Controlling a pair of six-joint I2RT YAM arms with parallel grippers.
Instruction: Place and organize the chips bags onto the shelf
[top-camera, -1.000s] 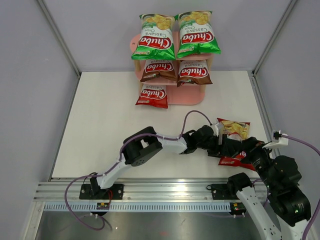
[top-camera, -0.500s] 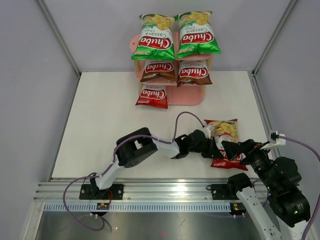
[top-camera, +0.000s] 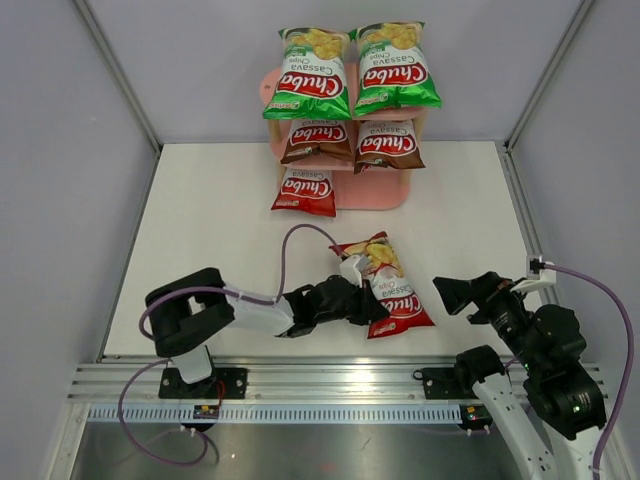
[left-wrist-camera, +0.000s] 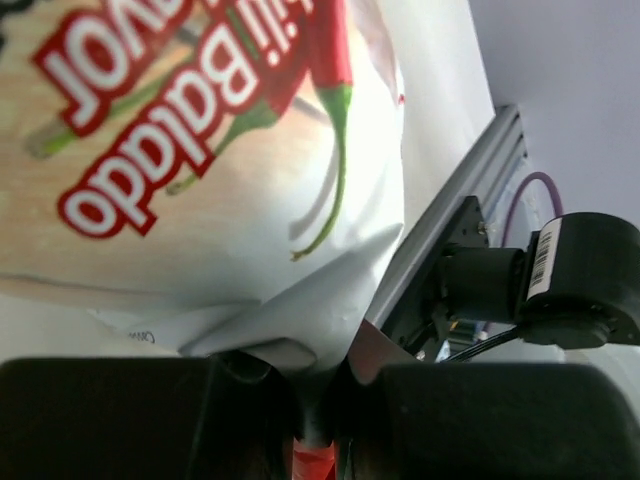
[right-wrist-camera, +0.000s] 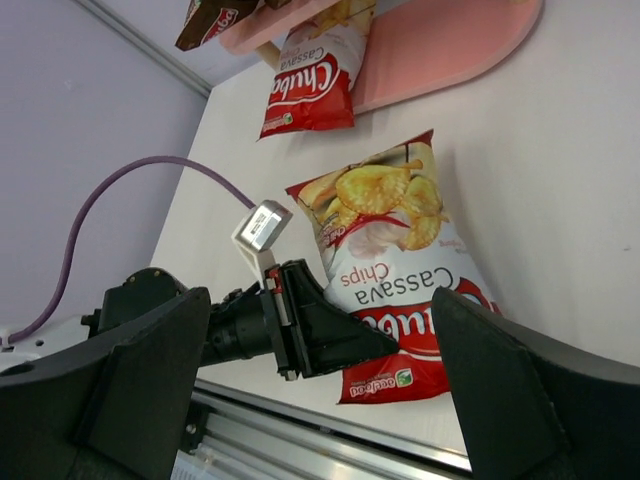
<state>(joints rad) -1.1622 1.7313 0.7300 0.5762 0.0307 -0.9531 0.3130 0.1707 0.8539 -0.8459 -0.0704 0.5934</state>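
I've dragged the red bag (top-camera: 392, 288) left; it lies flat, long axis diagonal, bottom toward the shelf (top-camera: 385, 190). Left end effector (top-camera: 366, 304) pinches its edge; right end effector (top-camera: 456, 292) gapes.

The table (top-camera: 200, 220) bears a pink shelf (top-camera: 385, 190) and red bag (top-camera: 392, 292).

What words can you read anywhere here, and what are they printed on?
"Chuba": left green bag, right green bag, left brown bag, right brown bag, shelved red bag.
"Cassava Chips": loose red bag pinched by the left gripper.
"Balado": that loose red bag.
Barcode sticker and the bags' small print: too small to read.
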